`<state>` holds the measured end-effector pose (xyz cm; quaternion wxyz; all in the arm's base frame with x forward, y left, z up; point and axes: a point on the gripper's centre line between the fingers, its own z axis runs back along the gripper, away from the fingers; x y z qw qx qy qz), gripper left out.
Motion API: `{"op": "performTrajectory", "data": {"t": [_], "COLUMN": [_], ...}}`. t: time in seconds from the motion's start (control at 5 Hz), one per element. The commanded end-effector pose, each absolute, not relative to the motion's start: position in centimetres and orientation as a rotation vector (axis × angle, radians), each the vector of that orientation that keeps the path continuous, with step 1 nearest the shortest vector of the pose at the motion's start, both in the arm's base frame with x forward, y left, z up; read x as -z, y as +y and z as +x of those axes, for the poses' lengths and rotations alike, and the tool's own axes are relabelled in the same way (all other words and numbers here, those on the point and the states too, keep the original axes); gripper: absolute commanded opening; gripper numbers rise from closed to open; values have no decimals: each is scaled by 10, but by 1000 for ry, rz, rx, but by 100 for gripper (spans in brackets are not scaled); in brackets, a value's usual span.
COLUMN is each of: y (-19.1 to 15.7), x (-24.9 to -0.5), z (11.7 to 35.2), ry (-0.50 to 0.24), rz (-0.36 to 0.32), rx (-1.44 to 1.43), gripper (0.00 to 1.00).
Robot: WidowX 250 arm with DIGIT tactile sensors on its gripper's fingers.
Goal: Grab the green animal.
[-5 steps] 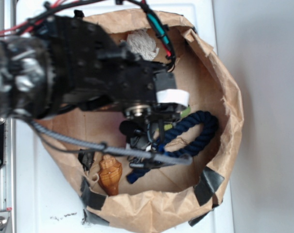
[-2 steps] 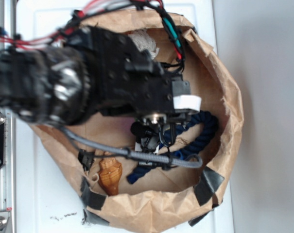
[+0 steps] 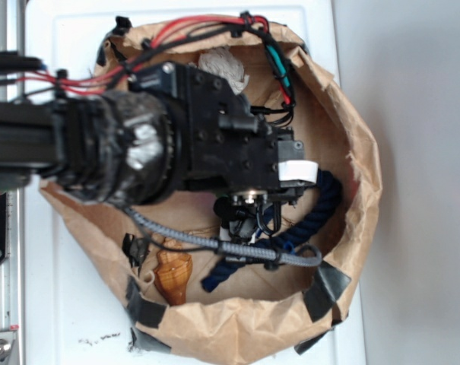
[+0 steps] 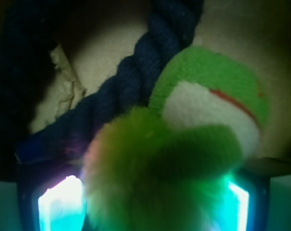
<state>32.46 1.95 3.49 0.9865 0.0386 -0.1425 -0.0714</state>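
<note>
Brown paper bag holds the green animal, sitting right between the spread fingers of the hand

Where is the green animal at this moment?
In the wrist view the green animal fills the lower centre, between the glowing gripper fingers, with the dark blue rope directly beside its head. In the exterior view the arm hides it.

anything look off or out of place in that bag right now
Nothing spilled or broken. The paper bag is crumpled and patched with black tape. The navy rope lies against the green animal, close enough to get caught in a grab.
</note>
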Motion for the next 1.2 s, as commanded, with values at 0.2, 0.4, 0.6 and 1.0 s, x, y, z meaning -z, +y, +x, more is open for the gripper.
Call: {"op": "performTrajectory", "data": {"t": [0.2, 0.4, 0.6, 1.0], "y": [53, 49, 41, 33], "x": [-59, -92, -129, -176], "z": [336, 324, 307, 278], "ry": [-357, -355, -362, -349], "rz": [-45, -94, -77, 10], "rx": [89, 94, 107, 92], "gripper": [0, 0, 0, 0]}}
